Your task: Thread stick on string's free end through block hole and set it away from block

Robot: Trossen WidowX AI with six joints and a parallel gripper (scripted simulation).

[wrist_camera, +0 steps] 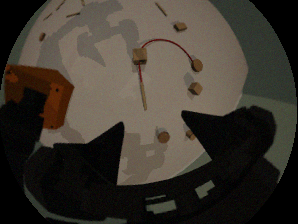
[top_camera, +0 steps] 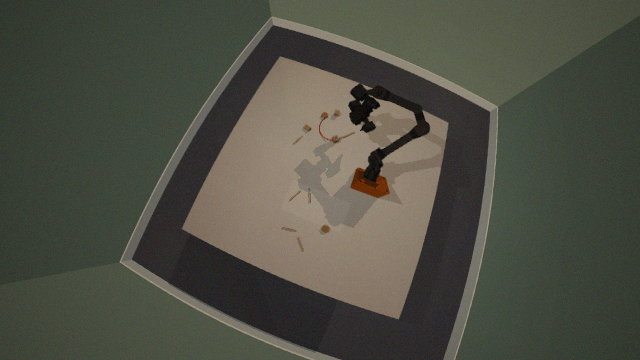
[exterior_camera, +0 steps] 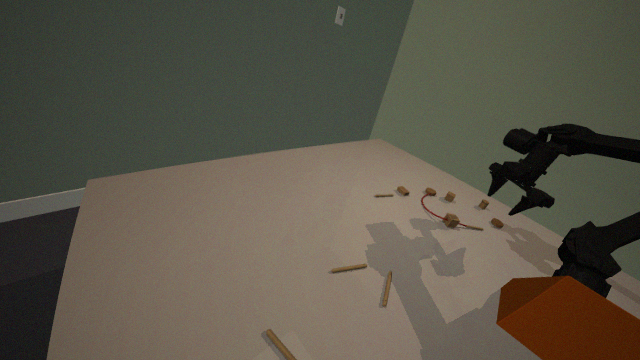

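Pale tabletop (top_camera: 240, 175) (exterior_camera: 200, 250) (wrist_camera: 225, 65); slender, tan stick (top_camera: 349, 134) (exterior_camera: 474, 228) (wrist_camera: 144, 96), red-stringed, lying below the released, empty claw (top_camera: 364, 128) (exterior_camera: 500, 205) (wrist_camera: 153, 119), apart from it.

In the exterior view you lose the lower end of a tan wooden stick (exterior_camera: 281, 346) to the bottom edge, and the frame's right side crops the black jointed arm (top_camera: 400, 143) (exterior_camera: 615, 146) (wrist_camera: 19, 120) and orange base (top_camera: 382, 192) (exterior_camera: 570, 325) (wrist_camera: 62, 95). From the top, you find the pale wooden block's (top_camera: 335, 139) (exterior_camera: 451, 220) (wrist_camera: 140, 56) hole too small to make out.
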